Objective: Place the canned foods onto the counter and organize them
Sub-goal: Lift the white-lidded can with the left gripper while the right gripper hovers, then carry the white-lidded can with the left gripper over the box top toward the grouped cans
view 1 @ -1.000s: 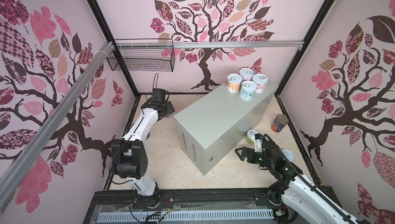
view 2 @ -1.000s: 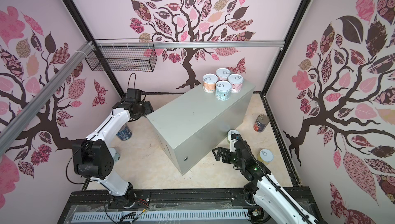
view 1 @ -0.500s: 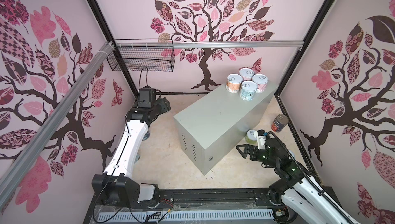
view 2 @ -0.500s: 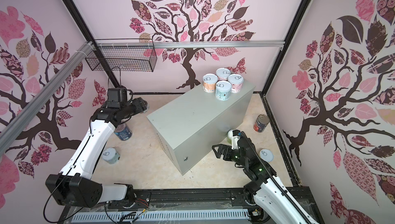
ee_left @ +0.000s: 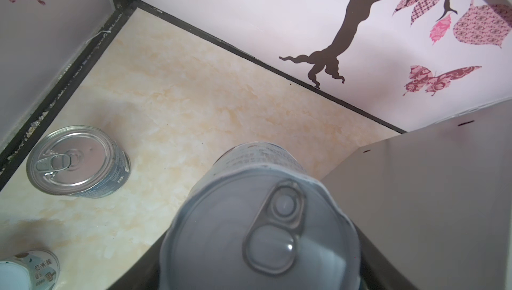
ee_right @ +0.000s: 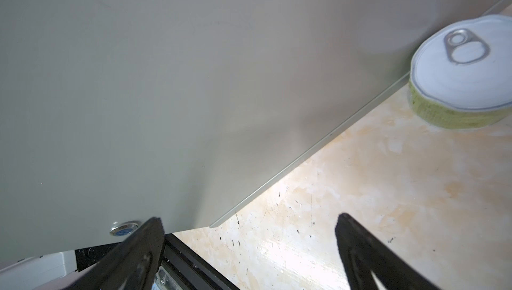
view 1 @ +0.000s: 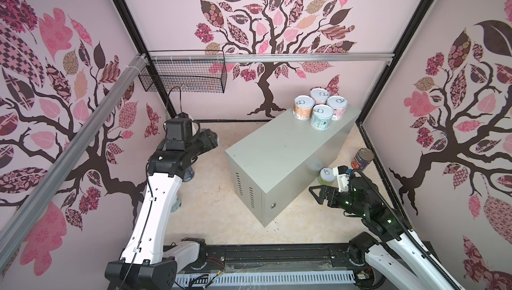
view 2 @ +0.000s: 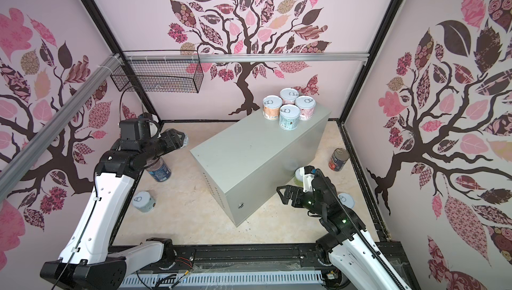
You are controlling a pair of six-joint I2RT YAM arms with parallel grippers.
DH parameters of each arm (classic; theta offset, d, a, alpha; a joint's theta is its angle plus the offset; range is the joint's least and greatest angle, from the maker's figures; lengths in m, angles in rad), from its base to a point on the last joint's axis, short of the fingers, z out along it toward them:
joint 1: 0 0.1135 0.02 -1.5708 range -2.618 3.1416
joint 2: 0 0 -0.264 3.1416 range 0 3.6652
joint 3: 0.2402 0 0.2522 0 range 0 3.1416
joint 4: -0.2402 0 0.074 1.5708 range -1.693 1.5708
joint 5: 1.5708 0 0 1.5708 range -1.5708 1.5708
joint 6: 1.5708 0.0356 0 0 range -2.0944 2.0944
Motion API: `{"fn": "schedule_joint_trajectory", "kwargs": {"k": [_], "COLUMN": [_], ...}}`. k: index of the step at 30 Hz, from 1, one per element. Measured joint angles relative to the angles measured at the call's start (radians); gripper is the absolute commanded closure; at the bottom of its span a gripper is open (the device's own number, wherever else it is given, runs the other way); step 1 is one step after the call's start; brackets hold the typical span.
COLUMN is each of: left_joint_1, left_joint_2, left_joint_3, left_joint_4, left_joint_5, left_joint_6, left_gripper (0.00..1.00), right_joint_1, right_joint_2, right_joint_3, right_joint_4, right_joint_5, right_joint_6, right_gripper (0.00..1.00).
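Left arm has unfolded; left gripper grips can tilted, lid wristward.

Four cans on counter far end; loose cans flank it.

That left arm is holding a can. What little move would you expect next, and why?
Probably swing the can over the counter top. The left gripper is shut on it, seemingly raised off the floor beside the counter. The counter's near part is bare, and four cans stand grouped at its far end.
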Motion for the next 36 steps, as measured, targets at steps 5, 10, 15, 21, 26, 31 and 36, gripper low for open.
{"fn": "schedule_joint_trajectory", "kwargs": {"k": [5,10,15,21,26,31,36], "left_joint_1": [-0.067,-0.167,-0.17,-0.278,-0.418,-0.524,-0.602], "left_joint_2": [0.016,0.068,0.111,0.214,0.274,0.335,0.395], "left_joint_3": [0.136,0.29,0.389,0.59,0.688,0.762,0.82], "left_joint_4": [-0.068,-0.115,-0.188,-0.293,-0.355,-0.416,-0.457], "left_joint_5": [0.011,0.022,0.04,0.026,0.004,-0.038,-0.062], "left_joint_6": [0.034,0.081,0.118,0.186,0.23,0.261,0.282], "left_gripper": [0.56,0.56,0.56,0.56,0.56,0.56,0.56], "right_joint_1": [0.0,0.0,0.0,0.0,0.0,0.0,0.0], "right_joint_2": [0.01,0.027,0.031,0.054,0.069,0.066,0.052], "right_joint_3": [0.03,0.063,0.072,0.072,0.072,0.072,0.071], "right_joint_4": [-0.018,-0.04,-0.05,-0.051,-0.051,-0.051,-0.051], "right_joint_5": [0.006,0.019,0.027,0.029,0.029,0.03,0.031], "right_joint_6": [-0.007,-0.021,-0.027,-0.034,-0.042,-0.047,-0.048], "right_gripper": [0.0,0.0,0.0,0.0,0.0,0.0,0.0]}}
